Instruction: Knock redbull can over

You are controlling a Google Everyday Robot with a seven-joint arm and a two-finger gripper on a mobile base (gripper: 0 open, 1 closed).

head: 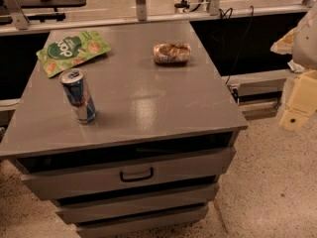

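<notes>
A redbull can (79,96) stands upright near the front left corner of a grey desk (153,100). Its silver top and pull tab are tipped toward the camera, and its blue and silver panels carry red marks. Behind it, at the back left of the desk top, a flat green snack pouch (73,51) lies close to the left edge, near the can but not touching it. A brown-and-silver drink can lies on its side toward the back, right of centre, well apart from the redbull can. The robot's cream-coloured gripper (298,103) hangs at the right edge of the view, off to the side of the desk and above the speckled floor (267,182), far from the redbull can. Its jaws are open. Three drawers sit under the desk top, the uppermost with a dark handle (136,174). Black cables (237,19) trail behind the desk's back right corner.
</notes>
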